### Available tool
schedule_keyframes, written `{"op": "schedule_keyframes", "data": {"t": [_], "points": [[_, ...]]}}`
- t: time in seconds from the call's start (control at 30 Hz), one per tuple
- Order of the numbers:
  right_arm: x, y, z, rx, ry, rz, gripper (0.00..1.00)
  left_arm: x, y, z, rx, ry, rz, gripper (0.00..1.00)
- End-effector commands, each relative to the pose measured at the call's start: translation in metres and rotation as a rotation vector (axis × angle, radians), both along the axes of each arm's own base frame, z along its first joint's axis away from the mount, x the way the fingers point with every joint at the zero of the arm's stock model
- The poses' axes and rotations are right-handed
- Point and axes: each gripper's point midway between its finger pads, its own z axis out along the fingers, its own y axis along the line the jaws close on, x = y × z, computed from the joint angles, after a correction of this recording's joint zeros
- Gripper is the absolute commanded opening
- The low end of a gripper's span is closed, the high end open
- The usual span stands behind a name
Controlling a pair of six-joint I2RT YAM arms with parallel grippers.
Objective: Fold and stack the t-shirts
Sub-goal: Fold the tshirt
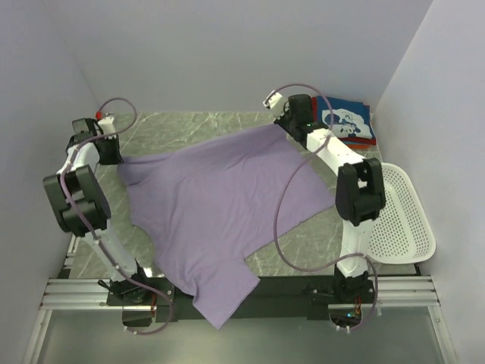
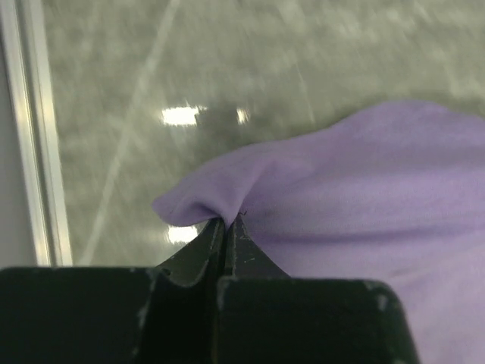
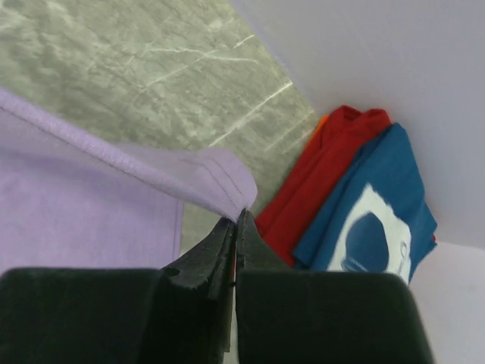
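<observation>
Lavender t-shirt (image 1: 220,205), smooth and outspread

Top external view: bright, even, diffuse light; only soft, faint shadows edge the lavender t-shirt (image 1: 220,205) on the tabletop (image 1: 303,246). Left wrist view: the tabletop is smeared by blur, with white glare patches at centre left. The left claw (image 2: 226,221) is a dark, underexposed mass along the bottom. Right wrist view: the tabletop veining at upper left is sharper. The right claw (image 3: 236,216) is dark and soft-focused.
</observation>
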Motion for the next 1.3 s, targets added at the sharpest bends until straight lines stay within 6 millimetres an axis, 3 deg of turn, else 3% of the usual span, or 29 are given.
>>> {"op": "schedule_keyframes", "data": {"t": [0.0,0.03,0.07,0.1,0.13,0.17,0.2,0.23,0.27,0.37,0.47,0.5,0.53,0.67,0.9,1.27], "points": [[0.038,-0.006,0.04,-0.044,-0.16,-0.054,0.0,0.051,0.028,0.019,0.078,-0.084,0.05,0.0],[0.042,-0.006,0.037,-0.054,-0.16,-0.056,0.0,0.065,0.031,0.029,0.094,-0.104,0.05,0.0],[0.048,-0.005,0.02,-0.068,-0.13,-0.056,0.0,0.072,0.03,0.026,0.097,-0.1,0.046,0.0],[0.055,-0.004,0.026,-0.069,-0.147,-0.064,0.0,0.077,0.031,0.012,0.091,-0.076,0.044,0.0],[0.059,-0.003,0.024,-0.075,-0.147,-0.068,0.0,0.087,0.034,0.018,0.102,-0.094,0.048,0.0],[0.064,-0.002,0.008,-0.087,-0.12,-0.07,0.0,0.091,0.034,0.015,0.11,-0.087,0.049,0.0],[0.07,-0.001,0.017,-0.085,-0.141,-0.08,0.0,0.094,0.035,0.004,0.105,-0.067,0.052,0.0],[0.074,-0.001,0.014,-0.089,-0.139,-0.081,0.0,0.098,0.037,0.005,0.107,-0.074,0.055,0.0],[0.078,-0.001,0.004,-0.096,-0.128,-0.086,0.0,0.101,0.04,0.003,0.117,-0.075,0.063,0.01],[0.087,0.001,0.003,-0.108,-0.14,-0.082,0.0,0.103,0.042,0.0,0.128,-0.078,0.069,0.0],[0.093,0.003,0.008,-0.115,-0.158,-0.071,0.0,0.098,0.04,0.006,0.133,-0.091,0.067,0.0],[0.093,0.003,0.009,-0.117,-0.163,-0.068,0.0,0.097,0.039,0.018,0.144,-0.119,0.065,0.0],[0.094,0.004,0.008,-0.12,-0.166,-0.061,0.0,0.09,0.035,0.013,0.14,-0.105,0.06,0.0],[0.097,0.005,0.007,-0.129,-0.18,-0.054,0.0,0.069,0.018,0.023,0.148,-0.129,0.053,0.0],[0.096,0.006,0.003,-0.133,-0.185,-0.041,0.0,0.029,0.004,0.056,0.199,-0.19,0.07,0.0],[0.072,-0.01,0.015,-0.133,-0.185,-0.015,0.0,-0.025,-0.027,0.075,0.214,-0.182,0.014,0.0]]}}
